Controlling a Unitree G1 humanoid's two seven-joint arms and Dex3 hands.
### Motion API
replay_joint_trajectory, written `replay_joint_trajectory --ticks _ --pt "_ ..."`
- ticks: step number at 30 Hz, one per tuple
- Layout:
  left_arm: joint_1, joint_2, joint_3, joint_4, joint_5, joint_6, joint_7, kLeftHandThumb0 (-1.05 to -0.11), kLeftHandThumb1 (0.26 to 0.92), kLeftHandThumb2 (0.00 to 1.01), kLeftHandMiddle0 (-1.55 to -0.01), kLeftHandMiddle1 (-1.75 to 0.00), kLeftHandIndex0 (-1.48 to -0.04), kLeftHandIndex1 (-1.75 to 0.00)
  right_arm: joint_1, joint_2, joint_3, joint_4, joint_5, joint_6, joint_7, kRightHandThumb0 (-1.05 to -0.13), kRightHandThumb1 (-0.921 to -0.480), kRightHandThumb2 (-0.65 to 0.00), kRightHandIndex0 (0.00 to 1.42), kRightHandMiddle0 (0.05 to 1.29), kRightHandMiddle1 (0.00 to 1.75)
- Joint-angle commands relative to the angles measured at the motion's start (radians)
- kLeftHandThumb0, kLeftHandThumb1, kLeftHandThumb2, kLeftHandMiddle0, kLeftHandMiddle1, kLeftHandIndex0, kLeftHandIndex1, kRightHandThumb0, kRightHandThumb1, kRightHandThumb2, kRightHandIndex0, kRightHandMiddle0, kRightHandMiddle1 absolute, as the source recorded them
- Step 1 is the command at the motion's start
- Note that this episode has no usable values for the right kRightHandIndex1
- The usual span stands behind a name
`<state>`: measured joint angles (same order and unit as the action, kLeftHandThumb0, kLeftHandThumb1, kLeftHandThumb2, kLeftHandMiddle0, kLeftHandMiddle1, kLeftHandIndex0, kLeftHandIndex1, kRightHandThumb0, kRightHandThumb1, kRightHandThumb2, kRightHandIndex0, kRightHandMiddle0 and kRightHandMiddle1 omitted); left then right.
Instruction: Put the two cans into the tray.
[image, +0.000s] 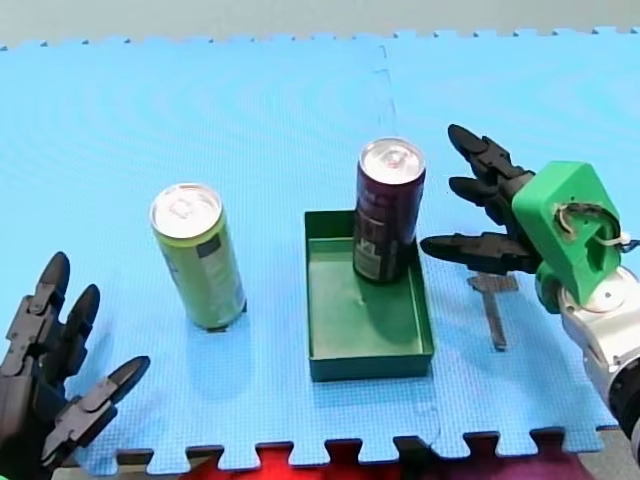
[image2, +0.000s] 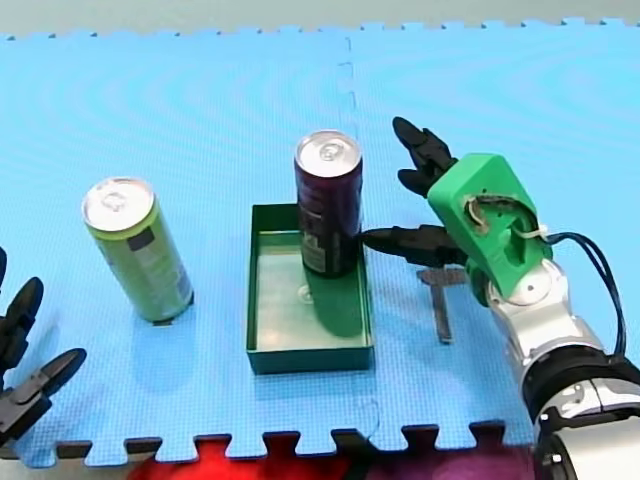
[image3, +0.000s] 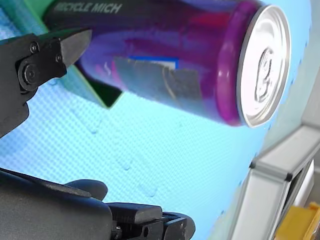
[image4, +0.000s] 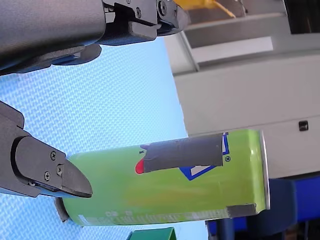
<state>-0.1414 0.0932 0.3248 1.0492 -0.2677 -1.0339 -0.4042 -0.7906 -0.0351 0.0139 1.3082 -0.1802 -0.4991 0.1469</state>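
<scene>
One can is home and one is not. The purple can (image: 388, 215) stands upright at the far end of the tray (image: 372, 362), which leaves the near half of the tray floor bare. I judge that space is there for the second can.

My right hand (image: 505, 200) hangs just beside the purple can on its right. It holds nothing and its fingers are uncurled. The thumb tip reaches to the can's wall, and I cannot tell whether it touches or sits a hair clear. The first wrist view shows the same can (image3: 165, 60) lying across the frame, with one dark fingertip (image3: 75, 42) at its side and no grip around it. To my eye that can needs nothing more. A careless move here could knock it over, since it is tall and narrow.

The green can (image: 200, 260) stands upright on the blue mat (image: 300, 100), left of the tray and apart from it. It also shows in the second wrist view (image4: 170, 185).

My left hand (image: 50, 370) is raised at the mat's near left corner, well apart from the green can, empty and uncurled. It is on the green can's side, so I would use it for the next pick. I would take the can around its middle so it stays upright on the way over the tray wall.
</scene>
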Motion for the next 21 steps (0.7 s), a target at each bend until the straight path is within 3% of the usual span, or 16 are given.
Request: replay_joint_trajectory --ticks 1,9,15,21 --pt "-0.001 0.006 0.002 -0.004 -0.004 0.002 -0.001 -1.048 0.856 0.0 -0.25 0.0 -0.14 0.0 -0.001 -0.014 -0.005 0.003 0.005 0.005 0.002 -1.048 -0.749 -0.003 0.05 0.1 0.0" --pt "0.002 0.011 -0.002 -0.014 0.005 0.003 0.011 -1.048 0.859 0.0 -0.24 0.0 -0.14 0.0 0.009 -0.05 -0.016 0.008 0.008 0.007 0.03 -1.048 -0.755 -0.004 0.05 0.1 0.0" --pt "0.006 0.018 -0.004 -0.016 0.024 -0.002 0.032 -1.048 0.863 0.0 -0.25 0.0 -0.14 0.0 0.016 -0.102 0.006 0.003 -0.019 -0.009 0.049 -1.048 -0.764 -0.007 0.07 0.1 0.01" --pt "0.009 0.023 -0.006 -0.012 0.042 -0.013 0.058 -1.048 0.871 0.01 -0.25 0.0 -0.15 0.0 0.033 -0.138 0.0 0.001 -0.012 -0.018 0.095 -1.048 -0.77 -0.007 0.09 0.11 0.01"
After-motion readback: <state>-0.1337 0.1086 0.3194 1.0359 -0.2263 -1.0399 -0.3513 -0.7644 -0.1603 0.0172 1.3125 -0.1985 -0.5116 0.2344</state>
